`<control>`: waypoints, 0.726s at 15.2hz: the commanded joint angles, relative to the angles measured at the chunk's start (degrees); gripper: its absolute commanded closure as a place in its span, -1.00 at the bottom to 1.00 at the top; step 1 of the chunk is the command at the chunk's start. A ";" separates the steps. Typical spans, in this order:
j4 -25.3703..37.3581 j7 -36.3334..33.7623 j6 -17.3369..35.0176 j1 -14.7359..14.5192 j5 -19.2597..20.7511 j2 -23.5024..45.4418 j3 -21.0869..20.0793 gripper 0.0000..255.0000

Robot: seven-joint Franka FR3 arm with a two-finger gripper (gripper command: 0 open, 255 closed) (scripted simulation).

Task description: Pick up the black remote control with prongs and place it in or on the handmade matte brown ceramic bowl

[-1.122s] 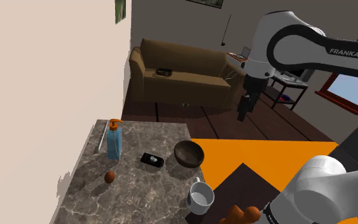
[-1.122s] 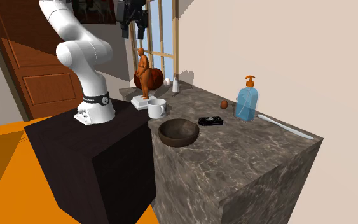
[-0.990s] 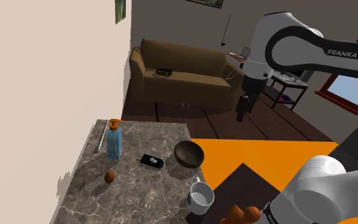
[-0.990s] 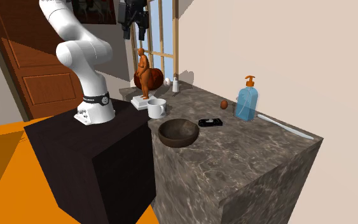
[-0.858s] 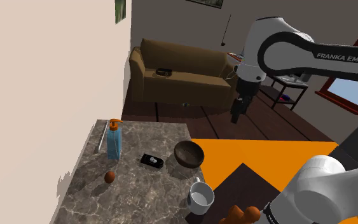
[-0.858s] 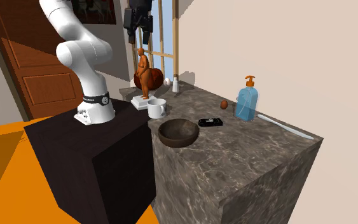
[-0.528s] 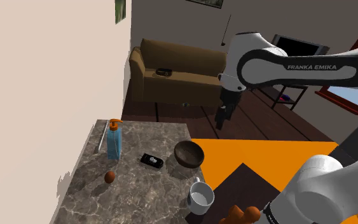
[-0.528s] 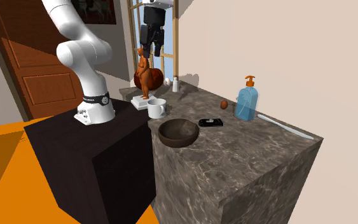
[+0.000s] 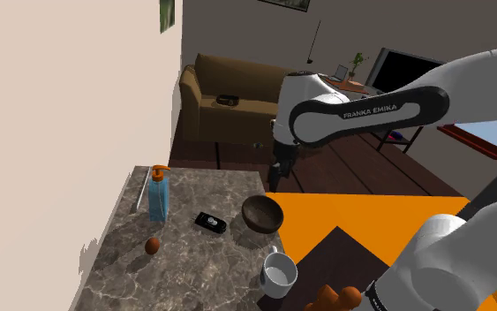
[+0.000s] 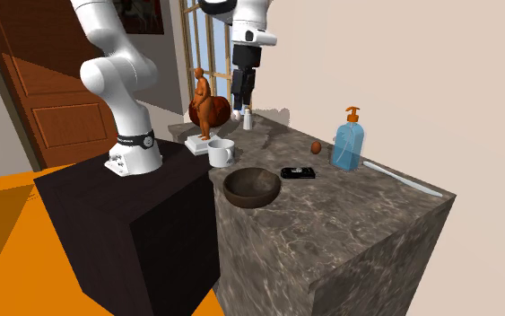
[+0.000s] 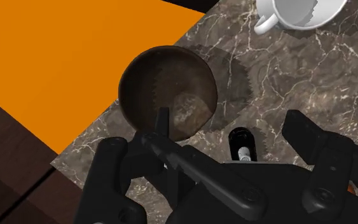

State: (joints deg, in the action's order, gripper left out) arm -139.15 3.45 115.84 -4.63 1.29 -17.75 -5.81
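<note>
I logged: all-black two-finger gripper (image 10: pixel 239 100), parted and empty, above grey marble counter (image 10: pixel 367 215); flat black remote control (image 9: pixel 210 223) lay near round dark-brown bowl (image 9: pixel 262 213), not touching.

"FRANKA EMIKA", seemingly, on white arm (image 9: pixel 372 110)

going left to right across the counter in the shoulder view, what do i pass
white rod → blue soap bottle → black remote → brown bowl. Left out: the small brown ball, which overlaps the bottle's span, and the white mug, which overlaps the bowl's.
</note>
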 commanded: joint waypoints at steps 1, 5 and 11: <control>0.83 -0.38 3.46 -0.47 0.04 3.96 -0.72 -1.00; 3.79 -1.34 9.15 -1.33 0.76 12.26 -2.07 -1.00; 10.31 -3.24 15.81 -2.85 3.07 25.02 -3.60 -1.00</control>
State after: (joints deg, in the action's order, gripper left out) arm -130.49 0.75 130.32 -7.12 3.79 4.40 -9.13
